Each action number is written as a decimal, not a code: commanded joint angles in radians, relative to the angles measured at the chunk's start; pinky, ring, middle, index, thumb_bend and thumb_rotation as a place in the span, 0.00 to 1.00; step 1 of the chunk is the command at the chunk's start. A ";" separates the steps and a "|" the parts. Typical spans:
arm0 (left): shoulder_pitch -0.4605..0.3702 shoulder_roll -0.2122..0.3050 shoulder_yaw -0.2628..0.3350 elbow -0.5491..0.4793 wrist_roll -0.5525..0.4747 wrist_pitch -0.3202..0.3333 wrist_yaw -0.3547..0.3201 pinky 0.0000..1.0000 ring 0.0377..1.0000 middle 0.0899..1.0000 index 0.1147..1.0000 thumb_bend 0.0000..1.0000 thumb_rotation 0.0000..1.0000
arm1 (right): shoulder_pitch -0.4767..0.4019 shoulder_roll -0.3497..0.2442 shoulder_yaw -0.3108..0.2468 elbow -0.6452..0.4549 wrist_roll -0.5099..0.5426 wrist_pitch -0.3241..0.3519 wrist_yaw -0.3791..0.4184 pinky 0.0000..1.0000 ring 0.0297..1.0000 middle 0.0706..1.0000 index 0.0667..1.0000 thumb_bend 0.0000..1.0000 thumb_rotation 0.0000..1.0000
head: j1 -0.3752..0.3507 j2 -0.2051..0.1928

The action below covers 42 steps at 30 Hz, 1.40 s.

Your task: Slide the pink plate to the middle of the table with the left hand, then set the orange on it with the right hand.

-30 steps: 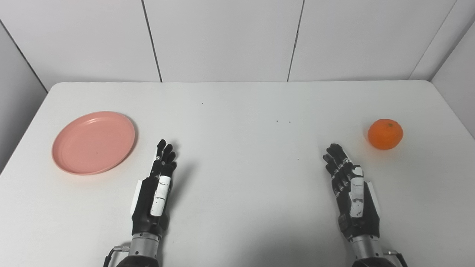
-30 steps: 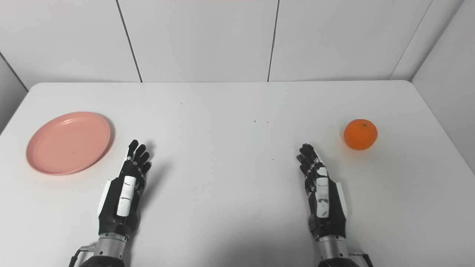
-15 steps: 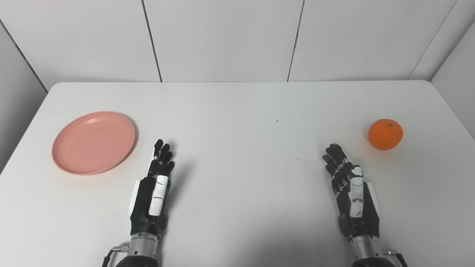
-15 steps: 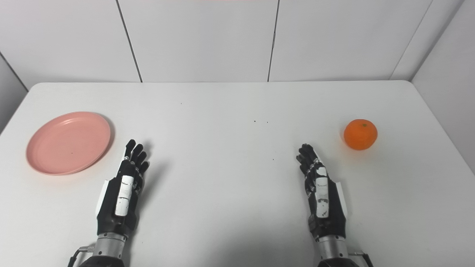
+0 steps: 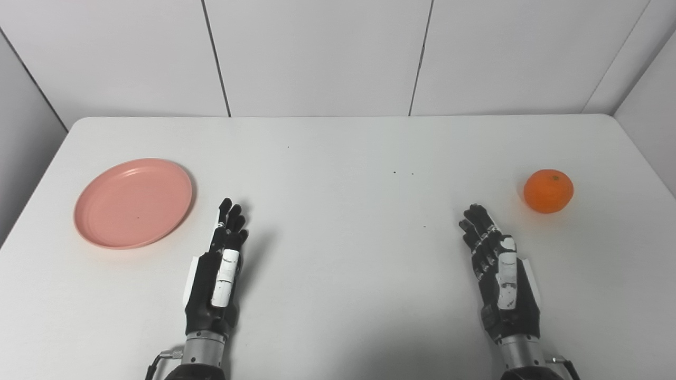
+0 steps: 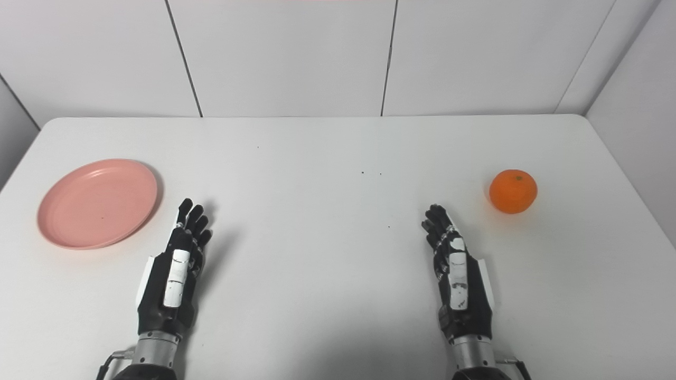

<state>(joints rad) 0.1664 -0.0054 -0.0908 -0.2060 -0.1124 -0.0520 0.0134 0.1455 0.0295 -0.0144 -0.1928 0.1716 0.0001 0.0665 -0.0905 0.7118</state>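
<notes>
Fingers straight and empty on my left hand (image 5: 219, 274), edge-on beside the pink plate (image 5: 133, 202) — not touching. Push its rim carelessly and it could tip or skid toward the table (image 5: 338, 148) edge. My right hand (image 5: 501, 274) lies flat, empty too — the orange (image 5: 548, 190) sits apart, far right.

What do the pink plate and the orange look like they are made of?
Pink plate: probably matte plastic or melamine, judging by its even colour, soft sheen and thin raised rim. Orange: dimpled, slightly glossy peel with a stem spot; real or replica, I cannot tell.
</notes>
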 commanded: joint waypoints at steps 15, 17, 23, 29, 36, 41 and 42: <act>0.163 -0.054 -0.014 0.050 0.025 -0.054 0.025 1.00 0.99 1.00 1.00 0.84 0.86 | 0.054 -0.030 -0.011 0.037 0.052 0.006 0.036 1.00 0.93 0.92 0.89 0.87 1.00 | 0.117 -0.046; 0.162 -0.059 -0.022 0.064 0.037 -0.069 0.032 1.00 0.99 1.00 1.00 0.84 0.87 | 0.053 -0.039 -0.016 0.047 0.059 0.001 0.043 1.00 0.93 0.92 0.89 0.87 1.00 | 0.136 -0.057; 0.157 -0.078 -0.047 0.104 0.071 -0.106 0.059 1.00 0.98 0.99 1.00 0.82 0.88 | 0.049 -0.058 -0.038 0.082 0.096 -0.015 0.069 1.00 0.93 0.92 0.88 0.86 1.00 | 0.204 -0.097; 0.150 -0.085 -0.077 0.152 0.109 -0.140 0.086 1.00 0.98 1.00 1.00 0.72 0.92 | 0.047 -0.078 -0.056 0.116 0.115 -0.037 0.096 1.00 0.95 0.93 0.89 0.85 1.00 | 0.277 -0.152; 0.137 -0.103 -0.099 0.217 0.152 -0.188 0.121 0.98 0.97 0.98 1.00 0.71 0.91 | 0.036 -0.105 -0.075 0.171 0.156 -0.065 0.134 1.00 0.97 0.96 0.92 0.82 1.00 | 0.356 -0.216; 0.129 -0.111 -0.100 0.246 0.170 -0.213 0.131 0.94 0.95 0.97 0.99 0.70 0.87 | 0.031 -0.119 -0.076 0.199 0.160 -0.075 0.148 1.00 0.99 0.97 0.94 0.84 1.00 | 0.370 -0.232; 0.128 -0.111 -0.100 0.249 0.174 -0.213 0.133 0.93 0.95 0.97 0.99 0.70 0.87 | 0.031 -0.120 -0.075 0.202 0.160 -0.076 0.148 1.00 0.99 0.97 0.95 0.85 1.00 | 0.368 -0.241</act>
<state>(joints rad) 0.1442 -0.0582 -0.1823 -0.1207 0.0490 -0.2422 0.1245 0.1215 -0.0536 -0.0605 -0.1182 0.3314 -0.0289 0.1880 0.2777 0.4695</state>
